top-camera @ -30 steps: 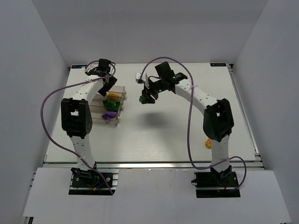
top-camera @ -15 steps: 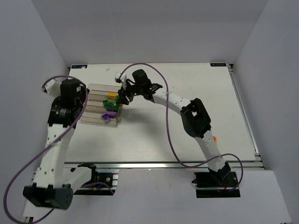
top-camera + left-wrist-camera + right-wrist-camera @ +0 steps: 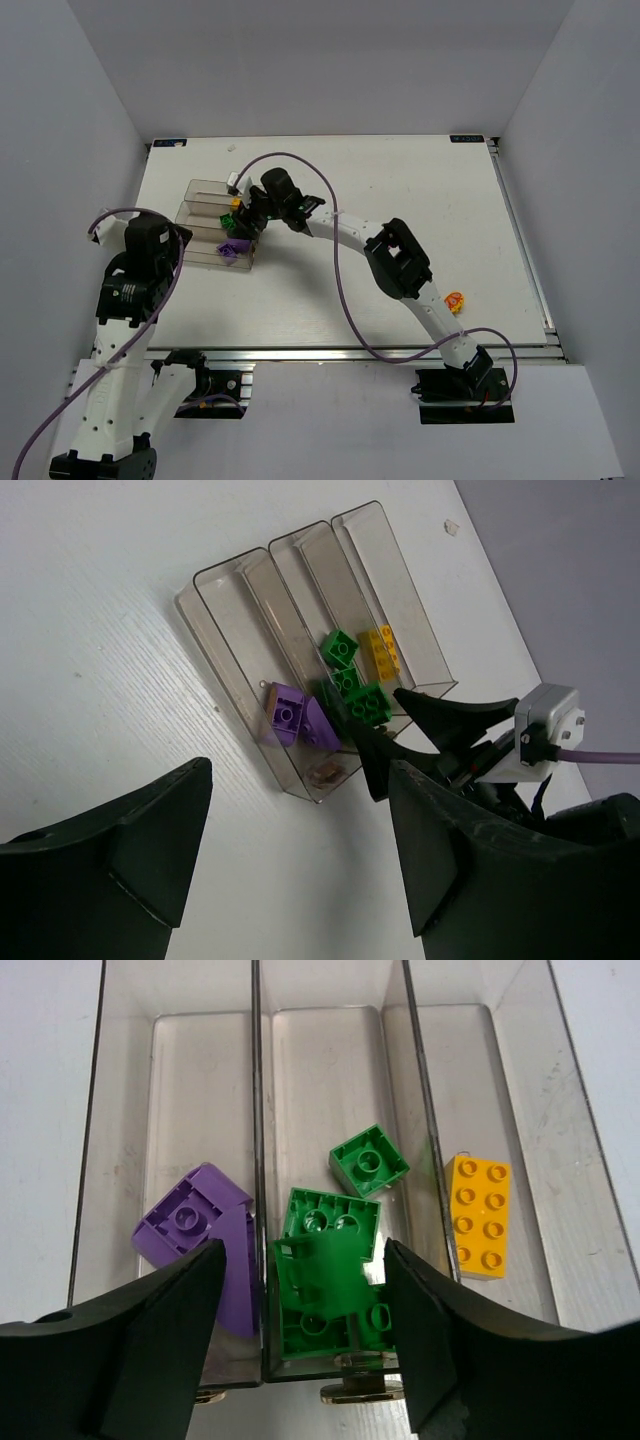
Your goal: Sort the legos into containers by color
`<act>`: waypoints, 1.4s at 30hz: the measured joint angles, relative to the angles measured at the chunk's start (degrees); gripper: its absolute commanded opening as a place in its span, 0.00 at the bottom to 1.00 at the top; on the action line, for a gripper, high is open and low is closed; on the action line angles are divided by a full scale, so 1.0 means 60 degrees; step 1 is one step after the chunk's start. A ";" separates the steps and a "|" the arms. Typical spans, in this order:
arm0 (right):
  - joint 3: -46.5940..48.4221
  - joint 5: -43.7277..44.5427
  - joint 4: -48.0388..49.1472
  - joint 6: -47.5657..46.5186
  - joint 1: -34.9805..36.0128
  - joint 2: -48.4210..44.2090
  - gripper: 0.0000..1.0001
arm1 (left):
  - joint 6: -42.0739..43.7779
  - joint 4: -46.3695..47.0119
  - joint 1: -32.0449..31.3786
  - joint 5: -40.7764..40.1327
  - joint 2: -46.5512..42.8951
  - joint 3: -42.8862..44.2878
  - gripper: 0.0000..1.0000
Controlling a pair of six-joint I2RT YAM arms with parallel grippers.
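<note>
The containers [image 3: 200, 212] are three joined clear boxes at the table's left. In the right wrist view the left box holds purple legos [image 3: 195, 1225], the middle box [image 3: 325, 1070] holds green legos [image 3: 368, 1160], and the right box holds a yellow-orange lego [image 3: 478, 1215]. My right gripper [image 3: 305, 1295] hangs open over the middle box's near end. A tilted green lego [image 3: 330, 1270] is falling onto the others between its fingers, which do not touch it. My left gripper [image 3: 300, 780] is open and empty, pulled back near the left of the containers [image 3: 230, 590].
A yellow-orange lego [image 3: 455, 300] lies on the table by the right arm's forearm, near the front right. My left arm [image 3: 140, 265] stands at the near left, and purple cables loop over both arms.
My right gripper carried a green lego left to the containers and has opened over the middle box. My left arm has swung back from the containers toward the near left.
</note>
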 measured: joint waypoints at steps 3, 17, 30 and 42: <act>0.0073 0.0109 0.0062 -0.0069 -0.0011 -0.0004 0.74 | 0.0000 0.0015 -0.0018 0.0197 -0.0200 -0.0029 0.81; -0.3056 -0.2532 -0.0623 0.0262 -0.1311 -0.3523 0.18 | 0.1548 0.2554 -0.0066 0.3574 -0.1399 -0.1840 0.12; -0.8069 -0.2896 -1.0131 -1.0065 -0.5785 -0.8582 0.89 | 0.2051 0.4951 -0.0146 0.7308 -0.1963 -0.4295 0.68; -1.0076 0.0160 -1.1336 -1.5697 -0.8987 -1.0531 0.89 | 0.2029 0.5439 -0.0146 0.7781 -0.2149 -0.4648 0.69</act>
